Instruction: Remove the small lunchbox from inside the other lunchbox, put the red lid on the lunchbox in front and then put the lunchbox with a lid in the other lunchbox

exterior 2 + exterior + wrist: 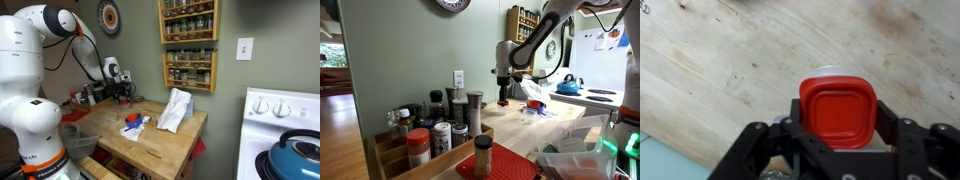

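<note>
Over the wooden table (700,60), our gripper (840,115) is clenched on the red lid (837,105), one finger at each side. A cream edge, likely the small lunchbox (830,68), shows just beyond it. We should hold the lid level, centre it on that rim, press straight down, and let go only once it seats.

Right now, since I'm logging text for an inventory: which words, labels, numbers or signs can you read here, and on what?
No text is legible in any view except "FRANKA EMIKA" on our arm's orange band.
Counter spice jars: labels too small to read.
Wall-rack jars: labels blurred.
Wall plates: patterned, no text visible.
Red lid in the wrist view: plain, no marking visible.
</note>
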